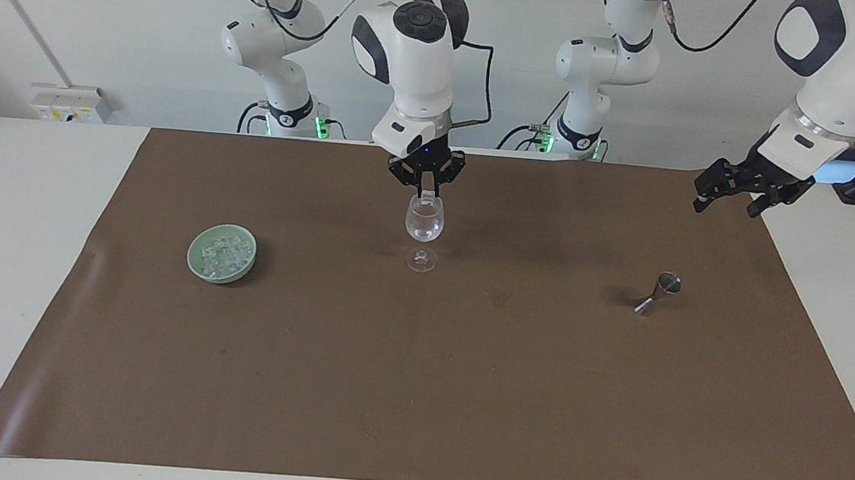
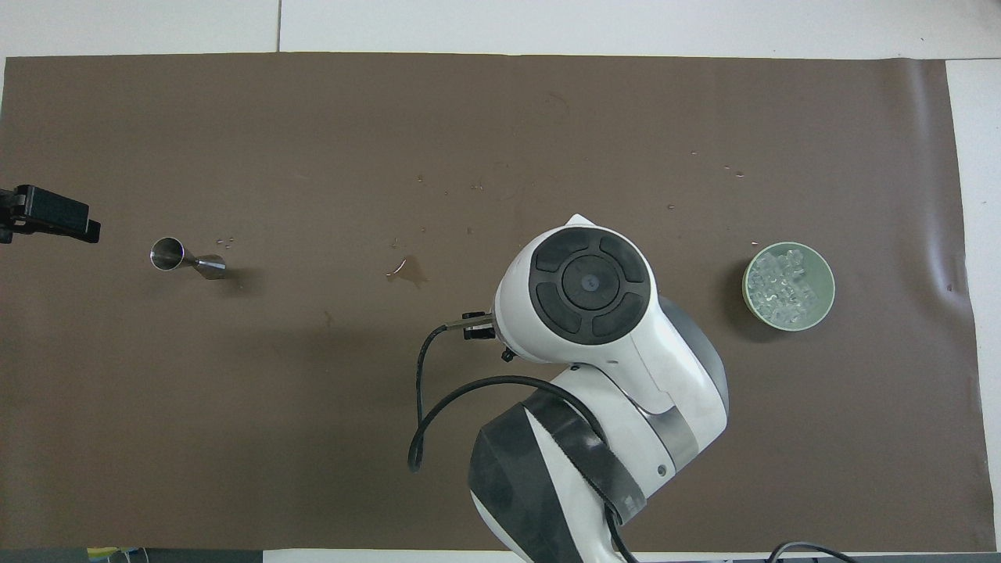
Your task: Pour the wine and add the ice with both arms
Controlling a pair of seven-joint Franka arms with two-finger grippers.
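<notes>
A clear stemmed wine glass [image 1: 424, 228] stands upright on the brown mat [image 1: 415, 392], with something clear in the bottom of its bowl. My right gripper [image 1: 425, 188] hangs just above its rim, apart from the glass. In the overhead view the right arm [image 2: 586, 285] hides the glass. The ice [image 1: 222, 254] is a heap of clear cubes in a green bowl [image 1: 245, 245] toward the right arm's end, also in the overhead view [image 2: 786, 285]. My left gripper [image 1: 732, 197] is open and empty in the air over the mat's edge at the left arm's end [image 2: 48, 215].
A metal jigger [image 1: 660, 293] stands upright on the mat toward the left arm's end, also in the overhead view [image 2: 186, 260]. A small wet stain [image 2: 407, 270] and scattered droplets mark the mat near the middle. White table surrounds the mat.
</notes>
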